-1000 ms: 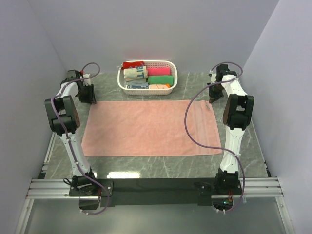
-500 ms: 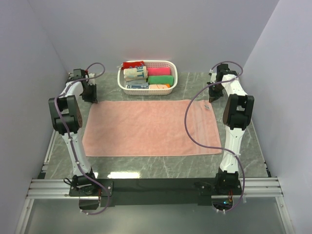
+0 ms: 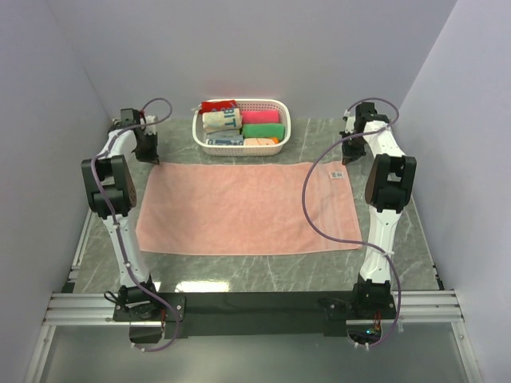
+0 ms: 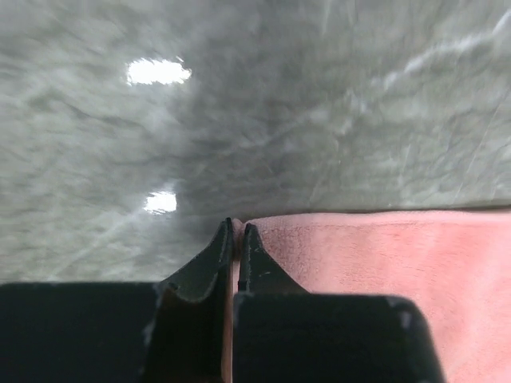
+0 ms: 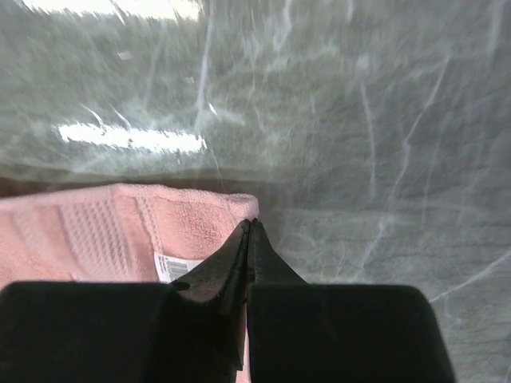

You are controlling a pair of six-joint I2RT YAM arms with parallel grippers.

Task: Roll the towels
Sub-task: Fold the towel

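**Overhead and wrist views: both claws at the far corners of the spread towel, rolling not yet begun.**

The salmon-pink towel (image 3: 247, 209) lies flat and fully opened on the grey marbled table (image 3: 239, 270), with no fold or turn along any edge. It stretches from my left claw (image 4: 237, 227) across to my right claw (image 5: 251, 223) and reaches towards my bases from both.

My left claw is pressed together on the far left corner. In its wrist view the pink edge meets the fingertips and a thin strip of pink shows between the two fingers, so I judge the corner is pinched. The rest of the cloth runs off to this claw's right.

My right claw is also pressed together, its tips at the far right corner. The cloth lies to its left, and the white label (image 5: 180, 266) sits just beside the left finger. I judge this a pinch too, though the fingers hide the contact itself.

The white basket (image 3: 196, 132), holding small rolled cloths (image 3: 259, 130), stands beyond the towel between the two claws and well apart from each.

Progress: the spreading and the corner grips look done. The whole roll is left, from the first turn of the far edge towards my bases to the finished cylinder.
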